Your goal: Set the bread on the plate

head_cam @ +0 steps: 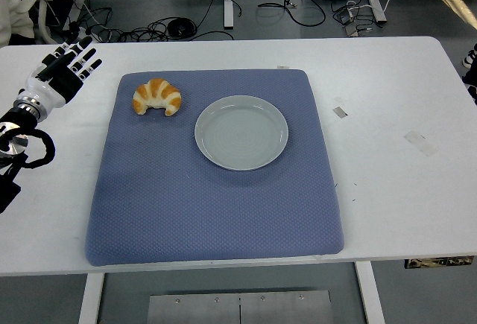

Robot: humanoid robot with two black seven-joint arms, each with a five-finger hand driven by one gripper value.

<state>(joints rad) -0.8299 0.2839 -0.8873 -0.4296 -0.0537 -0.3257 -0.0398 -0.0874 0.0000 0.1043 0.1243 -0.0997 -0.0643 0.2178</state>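
Bread [157, 97] is a croissant lying on the blue mat [149, 205], just left of the plate [241, 132] and not touching it; plate sits on the mat too, nothing on it; left hand [65, 71] hovers over the white table [395, 190] left of the mat, well apart from the plate, fingers extended and holding nothing; right hand out of frame.

Bread [157, 97]: a golden-brown croissant with pale ridges, lying flat with its curved back toward 12 o'clock and both tips toward 6 o'clock. Plate [241, 132]: a round, pale grey-green dish, upright and empty. The bread lies near the plate at about its 10 o'clock, not touching it.
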